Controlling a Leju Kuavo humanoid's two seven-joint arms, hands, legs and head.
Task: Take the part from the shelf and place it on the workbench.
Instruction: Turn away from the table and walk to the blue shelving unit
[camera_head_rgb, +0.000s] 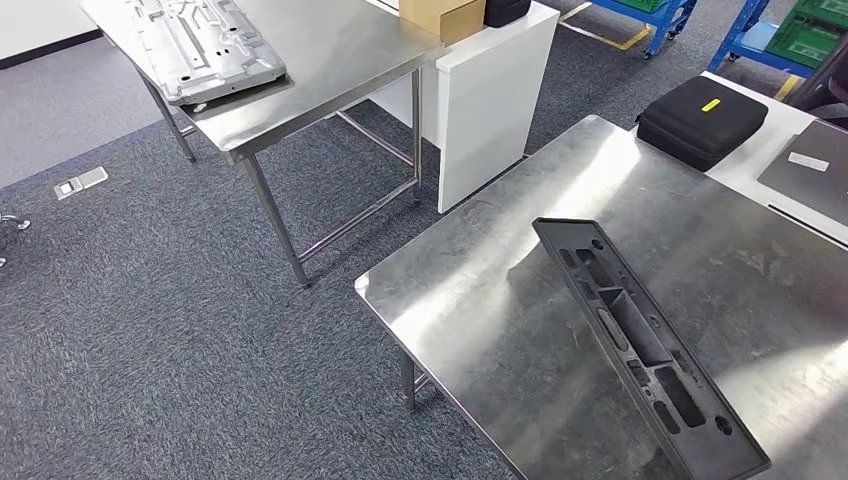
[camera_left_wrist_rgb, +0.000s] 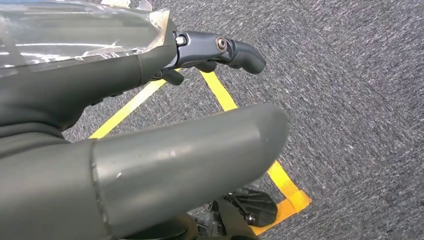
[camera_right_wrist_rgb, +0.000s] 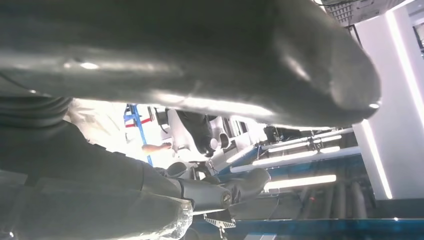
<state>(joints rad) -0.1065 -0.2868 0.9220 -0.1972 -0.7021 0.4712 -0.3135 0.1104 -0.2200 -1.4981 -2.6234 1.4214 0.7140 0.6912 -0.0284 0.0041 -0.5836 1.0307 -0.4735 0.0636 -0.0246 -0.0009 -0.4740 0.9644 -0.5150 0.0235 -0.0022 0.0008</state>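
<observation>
Black part (camera_head_rgb: 645, 345); silver workbench (camera_head_rgb: 480, 300); blue-grey carpet (camera_head_rgb: 150, 330)

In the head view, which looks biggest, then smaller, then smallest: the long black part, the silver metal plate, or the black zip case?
1. Long black part, though it is nearest the camera.
2. Silver metal plate, cut off by the picture's edge.
3. Black zip case.

The head view looks forward and down from high up onto the steel bench (camera_head_rgb: 480, 300). The left wrist view, close behind its hand (camera_left_wrist_rgb: 150, 125), faces carpet (yellow tape crossing); the right wrist view tilts upward toward ceiling lights.
</observation>
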